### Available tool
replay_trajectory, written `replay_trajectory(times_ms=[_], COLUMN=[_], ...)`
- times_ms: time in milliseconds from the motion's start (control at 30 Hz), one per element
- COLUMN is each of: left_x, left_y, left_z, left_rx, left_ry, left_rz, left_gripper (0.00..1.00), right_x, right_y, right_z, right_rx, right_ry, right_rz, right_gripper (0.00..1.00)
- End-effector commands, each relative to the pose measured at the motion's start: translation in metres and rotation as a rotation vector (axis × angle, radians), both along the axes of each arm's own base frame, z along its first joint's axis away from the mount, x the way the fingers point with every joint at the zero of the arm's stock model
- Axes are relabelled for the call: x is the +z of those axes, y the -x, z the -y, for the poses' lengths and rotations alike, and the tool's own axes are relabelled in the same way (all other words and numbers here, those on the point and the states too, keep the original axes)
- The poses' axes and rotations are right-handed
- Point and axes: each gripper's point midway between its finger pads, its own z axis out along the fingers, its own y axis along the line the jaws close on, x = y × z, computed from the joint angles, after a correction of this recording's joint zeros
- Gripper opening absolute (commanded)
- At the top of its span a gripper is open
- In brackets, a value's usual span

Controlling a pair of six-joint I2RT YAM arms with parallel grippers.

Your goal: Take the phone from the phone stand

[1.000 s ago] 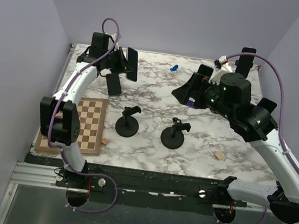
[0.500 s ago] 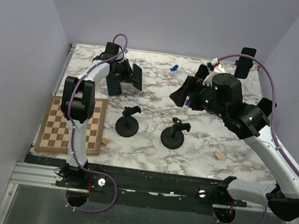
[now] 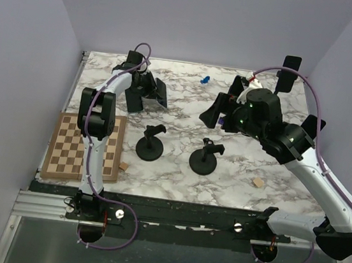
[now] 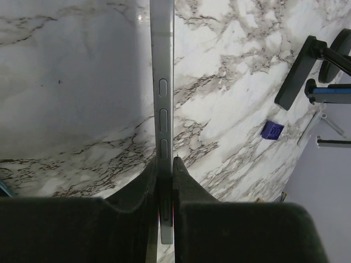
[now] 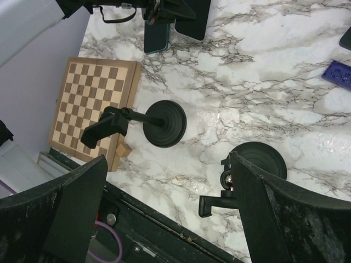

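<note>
My left gripper [image 3: 150,88] is shut on a dark phone [image 3: 160,92] and holds it on edge over the back left of the marble table. In the left wrist view the phone [image 4: 163,104] runs edge-on between the closed fingers [image 4: 192,197]. Two black phone stands [image 3: 150,143] [image 3: 204,157] stand empty in the middle of the table; both also show in the right wrist view [image 5: 163,123] [image 5: 258,160]. My right gripper [image 3: 223,105] hangs open and empty above the right stand, its fingers wide apart [image 5: 167,164].
A second phone [image 3: 135,101] lies flat beside the left gripper. A chessboard [image 3: 87,146] lies at the near left, with a wooden block [image 3: 123,165] beside it and another [image 3: 258,182] at the near right. A purple block [image 5: 340,74], a blue piece [image 3: 204,80] and a third phone [image 3: 290,74] sit at the back.
The left arm has lowered the held phone towards the table. The right gripper has moved slightly down.
</note>
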Motion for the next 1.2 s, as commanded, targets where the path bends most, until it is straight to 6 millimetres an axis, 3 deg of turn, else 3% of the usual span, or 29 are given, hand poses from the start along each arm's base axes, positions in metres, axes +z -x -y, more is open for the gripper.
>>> replay_trajectory(times_ms=[0, 133, 333, 467, 567, 900, 1033, 1167], left_x=[-0.008, -0.009, -0.01, -0.007, 0.006, 0.097, 0.146, 0.194], left_y=[-0.001, -0.001, 0.001, 0.001, 0.003, 0.021, 0.048, 0.095], left_z=[-0.009, -0.011, -0.015, -0.02, -0.026, -0.069, -0.071, -0.048], left_rx=[0.038, 0.042, 0.05, 0.044, 0.042, 0.076, 0.078, 0.044], left_ry=[-0.024, -0.039, -0.071, -0.098, -0.136, -0.251, -0.232, -0.102], left_rz=[-0.039, -0.046, -0.059, -0.049, -0.015, 0.172, 0.281, 0.426], left_gripper=[0.19, 0.24, 0.43, 0.47, 0.49, 0.57, 0.57, 0.59], right_x=[-0.005, -0.009, -0.004, -0.003, -0.013, -0.055, -0.074, -0.094], right_y=[0.009, 0.013, 0.015, 0.016, 0.017, 0.02, 0.02, 0.022], right_z=[0.011, 0.012, 0.012, 0.014, 0.018, 0.041, 0.048, 0.05], right_rx=[-0.024, -0.025, -0.022, -0.025, -0.032, -0.072, -0.093, -0.096], right_ry=[0.007, -0.001, -0.017, -0.015, 0.023, 0.19, 0.238, 0.273], right_rz=[-0.017, -0.032, -0.03, -0.03, -0.051, -0.112, -0.141, -0.175], right_gripper=[1.0, 1.0, 1.0, 1.0, 1.0, 1.0, 1.0, 1.0])
